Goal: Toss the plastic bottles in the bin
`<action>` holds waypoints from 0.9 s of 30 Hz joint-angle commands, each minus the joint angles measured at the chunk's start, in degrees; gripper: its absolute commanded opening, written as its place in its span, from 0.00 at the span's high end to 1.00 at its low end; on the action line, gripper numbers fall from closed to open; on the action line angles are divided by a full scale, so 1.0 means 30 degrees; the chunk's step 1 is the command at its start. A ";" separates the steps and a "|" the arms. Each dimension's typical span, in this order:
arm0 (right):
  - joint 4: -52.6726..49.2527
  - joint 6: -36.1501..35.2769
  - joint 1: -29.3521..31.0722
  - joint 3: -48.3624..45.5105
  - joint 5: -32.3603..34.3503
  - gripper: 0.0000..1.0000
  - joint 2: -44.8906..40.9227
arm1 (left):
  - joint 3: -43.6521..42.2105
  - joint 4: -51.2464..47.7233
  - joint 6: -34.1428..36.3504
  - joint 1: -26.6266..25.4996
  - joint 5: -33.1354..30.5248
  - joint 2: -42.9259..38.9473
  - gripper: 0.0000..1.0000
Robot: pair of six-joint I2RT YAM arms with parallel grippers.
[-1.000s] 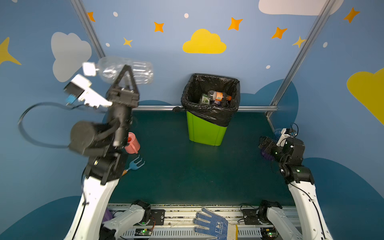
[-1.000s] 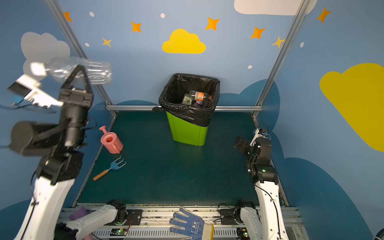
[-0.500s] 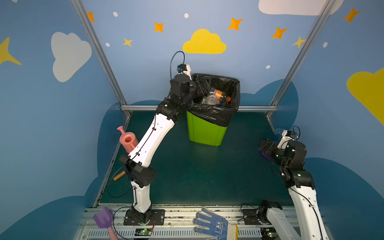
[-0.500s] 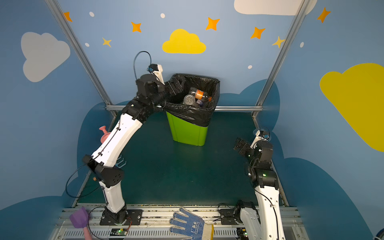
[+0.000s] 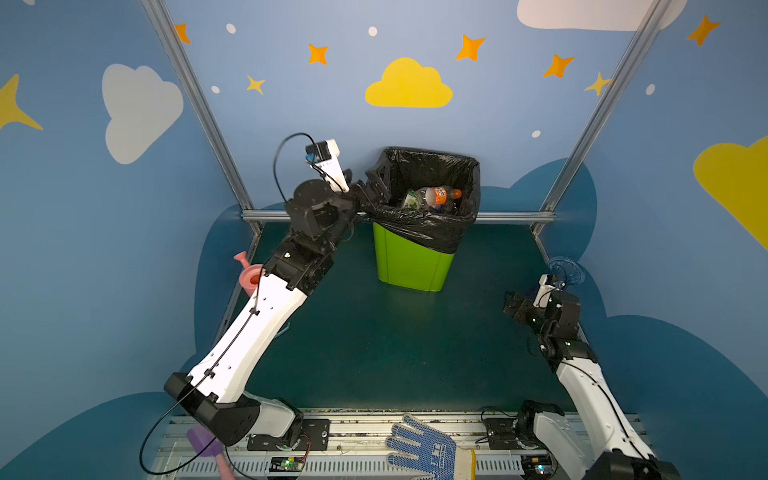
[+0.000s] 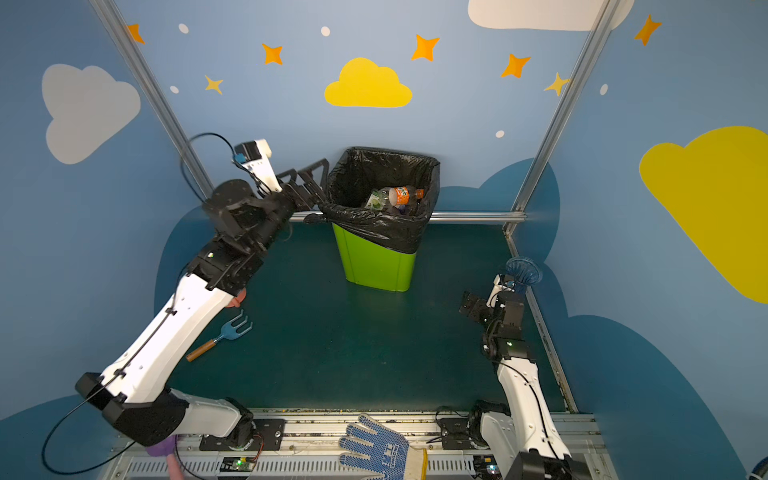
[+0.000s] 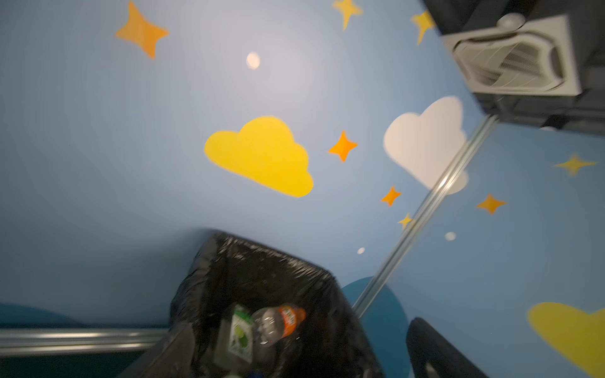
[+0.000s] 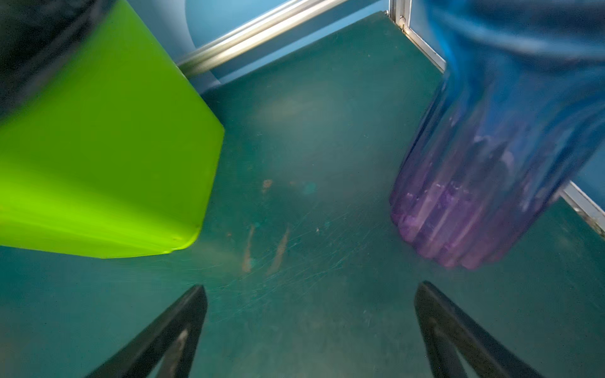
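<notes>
The lime-green bin (image 5: 411, 259) (image 6: 374, 262) with its black liner stands at the back middle of the mat. Inside lie plastic bottles: a clear one with an orange label (image 5: 438, 195) (image 6: 401, 195) (image 7: 281, 322) and one with a green label (image 5: 411, 200) (image 7: 240, 333). My left gripper (image 5: 374, 183) (image 6: 311, 176) hangs open and empty at the bin's left rim; two dark fingers show in the left wrist view. My right gripper (image 5: 513, 305) (image 6: 469, 305) (image 8: 311, 288) is open and empty, low over the mat at the right.
A blue ribbed vase (image 5: 563, 270) (image 8: 474, 163) stands just beyond the right gripper by the right rail. A pink watering can (image 5: 249, 276) and a blue hand fork (image 6: 232, 330) lie at the left. A blue glove (image 5: 424, 451) lies on the front rail.
The left arm swung from high at the left, shut on a clear bottle, over to the bin and opened; the bottle has left the gripper. The right arm barely moved.
</notes>
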 commanded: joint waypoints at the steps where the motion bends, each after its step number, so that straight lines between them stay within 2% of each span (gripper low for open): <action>1: 0.4590 -0.1308 -0.0074 -0.0762 0.0585 0.02 0.1539 | -0.3983 0.0217 0.0750 0.0808 -0.2071 -0.1481 0.00; 6: 0.8866 -0.2275 0.0084 -0.1431 -0.0138 0.02 0.5245 | -1.1194 0.1336 0.2122 0.2085 -0.4062 -0.4084 0.00; 9: 1.1533 -0.3461 0.0609 -0.1618 -0.0266 0.02 0.7648 | -1.4196 0.0445 0.1168 0.2725 -0.6820 -0.5121 0.00; 11: 1.2196 -0.3940 0.0756 -0.1304 -0.1035 0.02 0.8497 | -1.6051 0.0244 0.0883 0.3251 -0.7828 -0.5733 0.00; 14: 1.3716 -0.4992 0.1621 -0.1438 -0.0642 0.02 0.9761 | -1.8954 0.1386 0.0672 0.3944 -0.8973 -0.6624 0.00; 16: 1.8125 -0.5177 0.2040 -0.2351 -0.0196 0.02 1.1848 | -2.0508 0.2896 0.0906 0.4527 -0.9345 -0.7011 0.00; 17: 1.8122 -0.5172 0.2117 -0.2315 -0.0071 0.02 1.2115 | -2.1216 0.3704 0.1070 0.4921 -0.9562 -0.7035 0.00; 18: 1.5203 -0.5344 0.2099 -0.1586 -0.0097 0.02 1.1293 | -2.1773 0.4291 0.1161 0.5289 -1.0049 -0.6983 0.00; 19: 1.4434 -0.5360 0.2082 -0.1245 -0.0162 0.02 1.1032 | -2.2132 0.4720 0.1141 0.5629 -1.0329 -0.6826 0.00; 21: 1.6848 -0.5025 0.2014 -0.1892 0.0008 0.02 1.1746 | -2.2767 0.5659 0.1344 0.6464 -1.0260 -0.6196 0.00; 24: 1.4633 -0.5225 0.2004 -0.1326 -0.0115 0.02 1.1111 | -2.3676 0.8314 0.1670 0.7386 -0.9902 -0.4514 0.00; 26: 1.5579 -0.5094 0.2003 -0.1561 -0.0084 0.02 1.1384 | -2.3252 0.8828 0.2091 0.7788 -0.9685 -0.3735 0.00; 27: 1.5131 -0.5208 0.2003 -0.1439 -0.0131 0.02 1.1298 | -2.3512 1.0542 0.2698 0.8113 -0.8797 -0.3194 0.00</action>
